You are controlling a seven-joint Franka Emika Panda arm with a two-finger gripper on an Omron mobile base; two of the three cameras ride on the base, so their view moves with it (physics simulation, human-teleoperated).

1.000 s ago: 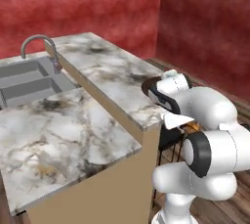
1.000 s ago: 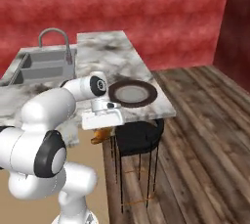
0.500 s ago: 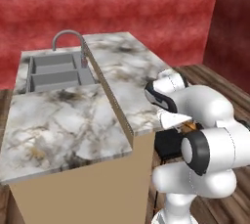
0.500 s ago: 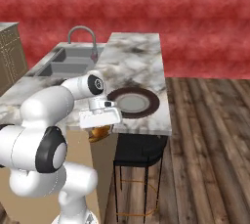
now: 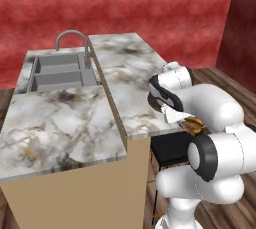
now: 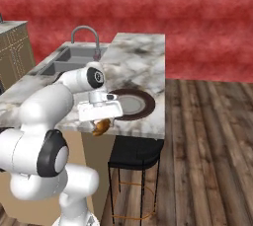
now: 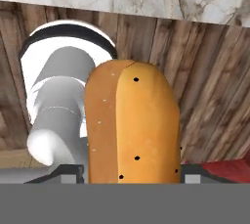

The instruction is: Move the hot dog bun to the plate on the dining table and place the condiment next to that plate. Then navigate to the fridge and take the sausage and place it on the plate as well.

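Hand view: the bun (image 7: pixel 131 125) sits pinched between the gripper's (image 7: pixel 132 171) jaws, over wood floor (image 7: pixel 210 96). From the right base view, the gripper (image 6: pixel 101 121) holds it just off the table (image 6: pixel 143 59) edge, beside the plate (image 6: pixel 129 104). Farther back lies the sink (image 5: pixel 60 70).

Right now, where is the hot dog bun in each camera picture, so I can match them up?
Left base view: the hot dog bun is right of centre, below the gripper, at the dining table edge.
Right base view: hot dog bun left of centre, just left of the plate.
Hand view: hot dog bun at centre, large, between the fingers.
Shared landmark: the marbled dining table edge.
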